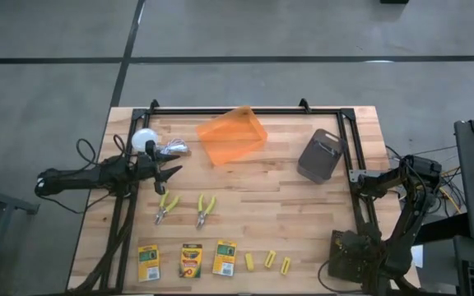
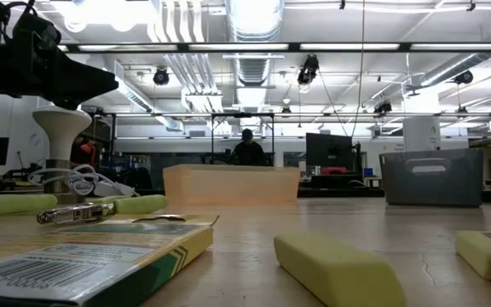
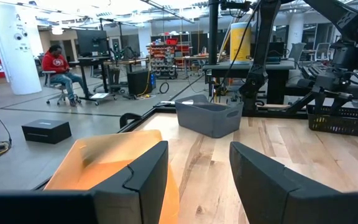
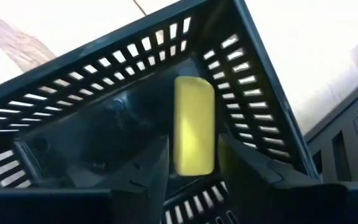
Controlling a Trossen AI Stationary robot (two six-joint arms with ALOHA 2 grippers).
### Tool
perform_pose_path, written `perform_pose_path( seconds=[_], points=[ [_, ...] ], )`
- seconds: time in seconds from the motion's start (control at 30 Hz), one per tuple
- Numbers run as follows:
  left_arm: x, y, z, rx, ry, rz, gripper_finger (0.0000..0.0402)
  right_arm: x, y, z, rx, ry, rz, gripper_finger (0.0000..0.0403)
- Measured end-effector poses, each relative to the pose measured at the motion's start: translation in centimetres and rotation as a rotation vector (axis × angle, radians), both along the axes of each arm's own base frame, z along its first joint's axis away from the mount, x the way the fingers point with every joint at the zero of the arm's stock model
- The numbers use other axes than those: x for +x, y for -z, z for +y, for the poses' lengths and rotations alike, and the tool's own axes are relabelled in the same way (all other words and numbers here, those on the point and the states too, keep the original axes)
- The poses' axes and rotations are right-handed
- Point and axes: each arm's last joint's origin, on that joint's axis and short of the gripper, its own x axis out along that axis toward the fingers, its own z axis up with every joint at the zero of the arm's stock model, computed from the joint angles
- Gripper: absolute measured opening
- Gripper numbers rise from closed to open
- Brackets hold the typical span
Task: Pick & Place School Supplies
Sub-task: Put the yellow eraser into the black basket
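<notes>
Left gripper hovers at the table's left; right gripper is over a dark slatted basket at the table's near right corner.

High view: the left gripper sits near the white lamp-like object, just above two pliers; three crayon boxes and three yellow blocks line the near edge, with an orange bin and a grey bin farther back.
Low view: a crayon box and blocks lie in front, pliers behind them.
Left wrist view: fingers spread, nothing between them, orange bin below.
Right wrist view: the right gripper has its fingers on either side of a fourth block inside the basket; whether they pinch it I cannot tell.
</notes>
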Motion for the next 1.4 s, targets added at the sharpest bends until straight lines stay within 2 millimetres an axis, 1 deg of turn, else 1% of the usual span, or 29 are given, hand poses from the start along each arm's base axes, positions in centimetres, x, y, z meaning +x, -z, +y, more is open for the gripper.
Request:
perform_pose_path(
  seconds=[0.23,0.33,0.4,0.53,0.63,0.7,0.8,0.87,1.0,1.17,1.4],
  points=[
    [0.0,0.0,0.0,0.000,0.000,0.000,0.0179,0.0,-0.1,0.0,-0.010,-0.015,0.002,0.0167],
    [0.0,0.0,0.0,0.000,-0.001,0.000,0.0179,0.1,-0.8,0.2,-0.016,-0.016,0.002,0.0169],
    [0.0,0.0,0.0,0.000,0.000,-0.001,0.0179,0.2,-1.7,0.4,-0.028,-0.017,-0.002,0.0168],
    [0.0,0.0,0.0,0.000,-0.001,0.000,0.0179,0.4,-4.3,0.8,-0.091,-0.033,-0.057,0.0169],
    [0.0,0.0,0.0,0.000,0.000,0.000,0.0179,0.9,-6.3,0.9,-0.140,-0.048,-0.179,0.0169],
    [0.0,0.0,0.0,0.000,0.000,-0.001,0.0179,1.3,-7.2,1.0,-0.154,-0.031,-0.284,0.0169],
    [0.0,0.0,0.0,0.000,0.000,-0.001,0.0179,2.2,-7.9,1.1,-0.134,0.044,-0.412,0.0165],
    [0.0,0.0,0.0,0.000,0.000,0.000,0.0179,2.9,-8.1,1.0,-0.123,0.096,-0.453,0.0162],
    [0.0,0.0,0.0,0.000,0.000,0.000,0.0179,4.6,-8.0,0.7,-0.079,0.201,-0.475,0.0156],
    [0.0,0.0,0.0,0.000,0.000,0.000,0.0179,7.3,-7.8,0.6,0.019,0.310,-0.512,0.0150],
    [0.0,0.0,0.0,0.000,0.000,-0.001,0.0179,10.5,-7.9,0.1,0.145,0.472,-0.561,0.0157]
  ],
)
